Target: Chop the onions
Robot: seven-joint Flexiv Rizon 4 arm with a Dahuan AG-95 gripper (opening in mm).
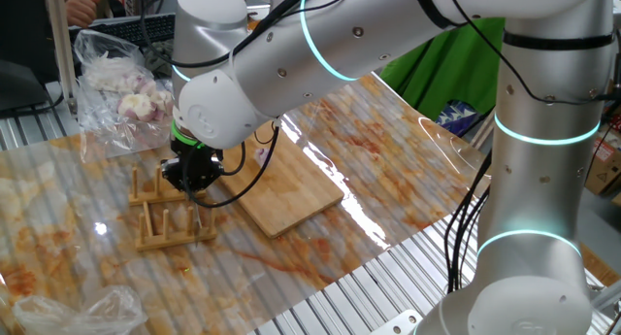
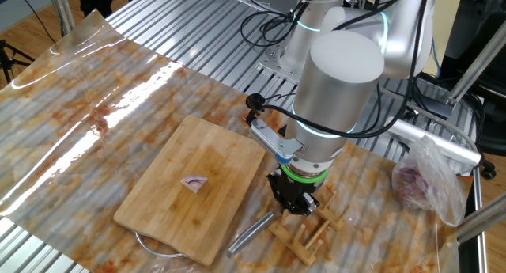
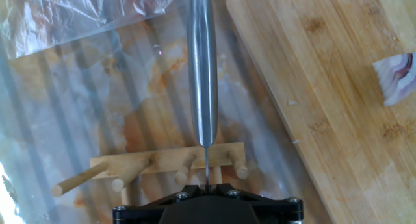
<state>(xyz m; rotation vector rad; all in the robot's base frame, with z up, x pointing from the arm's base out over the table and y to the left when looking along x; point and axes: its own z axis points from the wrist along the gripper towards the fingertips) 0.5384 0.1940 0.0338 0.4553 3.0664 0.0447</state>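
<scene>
The hand (image 2: 295, 200) is lowered over a wooden peg rack (image 2: 307, 224) that stands on the surface (image 2: 95, 107), just off the board's edge. From the other fixed view, a metal knife handle (image 2: 251, 232) is seen projecting from under the hand toward 7 o'clock, alongside the wooden chopping board (image 2: 190, 190). In the hand view, the same knife handle (image 3: 203, 68) is seen running from the rack's pegs straight up toward 12 o'clock, with a thin edge meeting the hand's housing at the bottom of the frame. The fingers are closed on the knife.

The onions (image 2: 194, 183) are seen as one small purple-and-white chunk lying near the middle of the board, at about 9 o'clock from the hand and well apart from it. In the hand view the chunk (image 3: 397, 77) appears at 2 o'clock, at the frame's right edge. A clear plastic bag (image 1: 121, 87) holding pale pieces lies at 11 o'clock from the rack in the one fixed view.
</scene>
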